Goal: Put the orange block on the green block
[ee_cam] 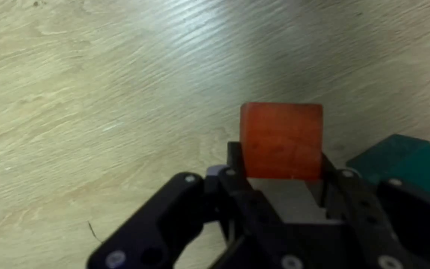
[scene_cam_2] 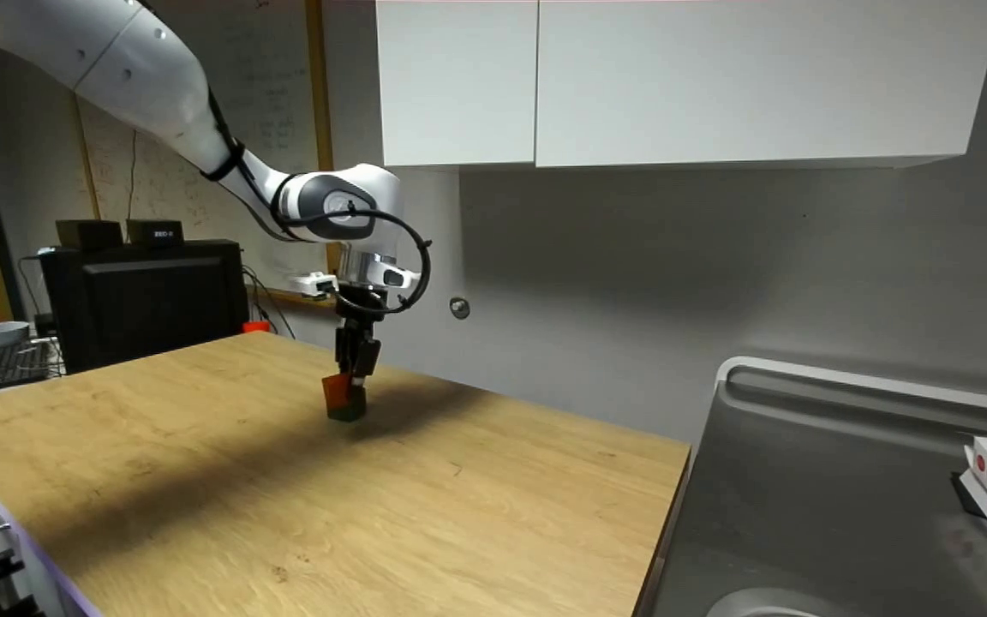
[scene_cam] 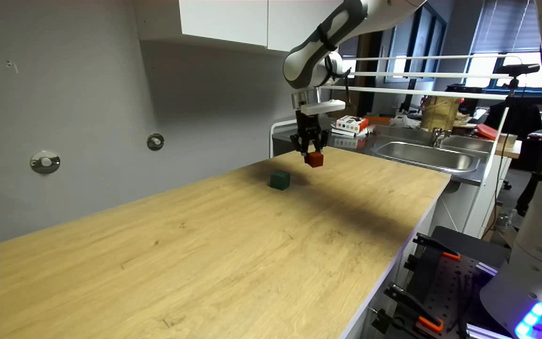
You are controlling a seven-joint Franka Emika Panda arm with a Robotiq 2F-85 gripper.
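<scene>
Wrist view: orange block (ee_cam: pixel 284 140) in gripper (ee_cam: pixel 280 160), edges apart from green block (ee_cam: pixel 420 168).

Smooth orange block (ee_cam: pixel 283 141), wood-grained tabletop (scene_cam: pixel 167 254)

I run smooth white rounded arm (scene_cam_2: pixel 172 90), thin dark seam (scene_cam_2: pixel 106 51) and small round grey dots (scene_cam_2: pixel 126 74) on it. Curved dark grey panels (scene_cam: pixel 356 15). Black strap (scene_cam_2: pixel 226 163) wrapped round; thick black cable (scene_cam_2: pixel 425 266) in loop. Silver metal collar (scene_cam_2: pixel 358 268), white oblong housing (scene_cam: pixel 322 107) beside. Black linked claw (ee_cam: pixel 280 160), round silvery screws (ee_cam: pixel 116 258). From here I see bright blue lights (scene_cam: pixel 531 319) on white base column (scene_cam: pixel 541 235).
</scene>
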